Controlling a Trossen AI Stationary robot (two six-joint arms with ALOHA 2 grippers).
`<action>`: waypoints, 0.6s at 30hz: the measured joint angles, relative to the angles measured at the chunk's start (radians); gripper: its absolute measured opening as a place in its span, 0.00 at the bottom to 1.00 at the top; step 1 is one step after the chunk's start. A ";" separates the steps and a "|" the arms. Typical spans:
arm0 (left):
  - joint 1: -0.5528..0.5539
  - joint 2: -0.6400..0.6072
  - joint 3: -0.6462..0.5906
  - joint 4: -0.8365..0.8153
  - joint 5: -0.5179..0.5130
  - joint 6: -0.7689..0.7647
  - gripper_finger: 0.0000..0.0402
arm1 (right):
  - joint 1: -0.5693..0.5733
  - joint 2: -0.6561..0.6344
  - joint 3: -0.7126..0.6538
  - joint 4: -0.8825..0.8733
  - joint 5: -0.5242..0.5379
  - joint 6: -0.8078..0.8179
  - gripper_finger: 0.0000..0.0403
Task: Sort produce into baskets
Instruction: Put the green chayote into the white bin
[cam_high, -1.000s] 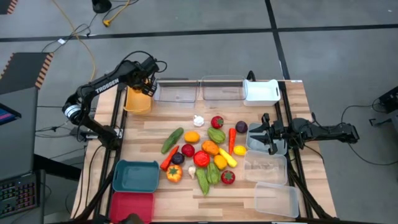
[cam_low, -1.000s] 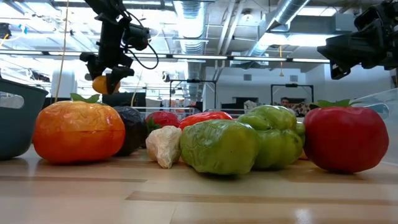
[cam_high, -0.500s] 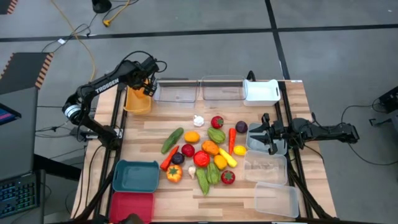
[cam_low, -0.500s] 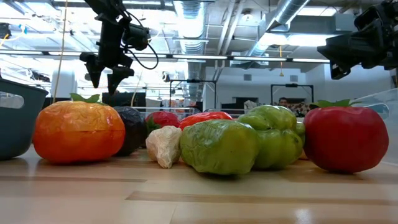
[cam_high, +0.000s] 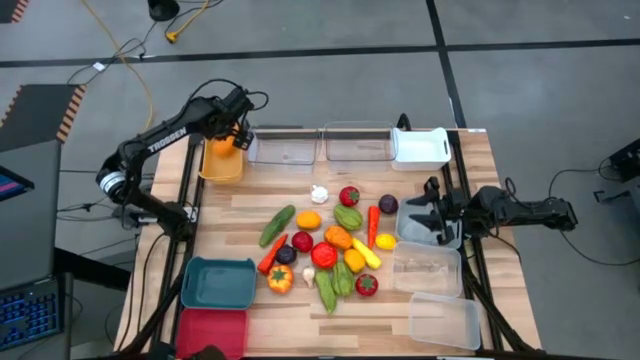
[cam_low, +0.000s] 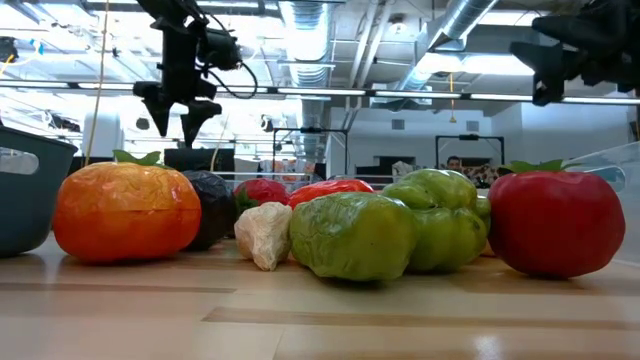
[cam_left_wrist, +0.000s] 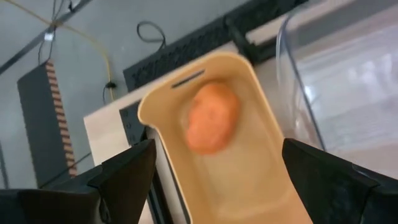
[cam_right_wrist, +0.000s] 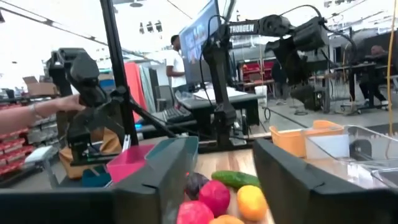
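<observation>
The produce (cam_high: 330, 245) lies in a loose heap on the middle of the wooden table. One orange fruit (cam_left_wrist: 211, 118) lies apart from it, inside the orange-yellow basket (cam_high: 220, 168) at the far left corner. My left gripper (cam_high: 238, 130) hangs open above that basket, pointing steeply down, with nothing between its fingers (cam_low: 190, 120). At the table's right side my right gripper (cam_high: 430, 212) is held roughly level over a clear basket (cam_high: 450, 235). It faces the heap and is open and empty (cam_right_wrist: 227, 168).
Two clear baskets (cam_high: 282, 148) (cam_high: 356, 142) and a white one (cam_high: 420, 147) line the far edge. Teal (cam_high: 218, 283) and red (cam_high: 212, 330) baskets sit near left, more clear ones (cam_high: 428, 270) (cam_high: 443, 320) near right. People (cam_right_wrist: 180, 68) stand beyond the table.
My left gripper has let go of the orange fruit it held above the orange-yellow basket. The fruit has dropped into that basket. My right gripper has risen a little at the table's right side.
</observation>
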 joint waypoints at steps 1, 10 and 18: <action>0.000 -0.009 0.000 0.010 0.000 0.002 0.84 | 0.000 0.000 0.003 0.000 0.001 0.001 0.61; -0.005 -0.090 0.000 0.024 0.015 0.004 0.84 | -0.001 0.000 0.012 0.002 0.028 0.029 0.79; -0.040 -0.129 0.000 0.029 0.015 0.035 0.84 | -0.001 0.000 0.013 0.002 0.029 0.036 0.81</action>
